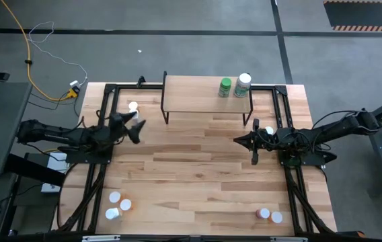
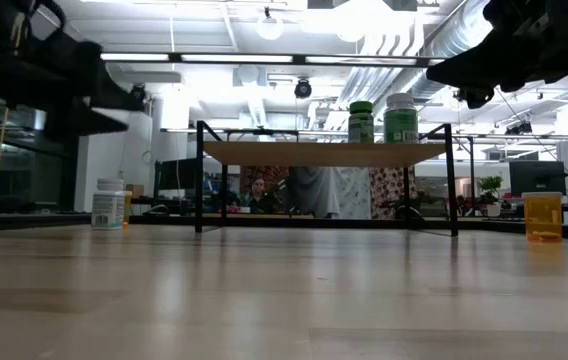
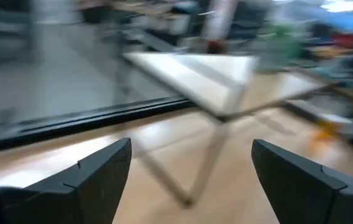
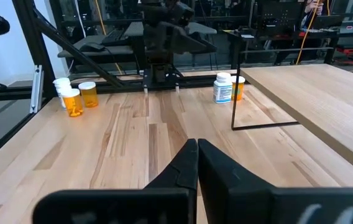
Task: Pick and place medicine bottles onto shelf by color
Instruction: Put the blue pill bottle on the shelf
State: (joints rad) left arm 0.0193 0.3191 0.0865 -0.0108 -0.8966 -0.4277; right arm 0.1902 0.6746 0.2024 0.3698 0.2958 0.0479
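Note:
The shelf (image 1: 208, 97) stands at the table's far middle on thin black legs. On its right end are a green bottle (image 1: 225, 87) and a white-capped green-labelled bottle (image 1: 244, 85). My left gripper (image 1: 139, 126) hovers open left of the shelf with nothing between its fingers (image 3: 102, 174); a white-capped bottle (image 1: 133, 107) stands just beyond it. My right gripper (image 4: 197, 149) hangs shut and empty in front of the shelf's right end, with an orange bottle (image 2: 542, 216) close by. Three bottles (image 1: 115, 197) stand at the near left, two (image 1: 263, 214) at the near right.
Black frame rails (image 1: 103, 107) run along both sides of the table under the arms. The shelf's legs (image 2: 200, 175) leave a gap under the board. Bare wood (image 1: 191, 181) lies between the two arms and the near bottle groups.

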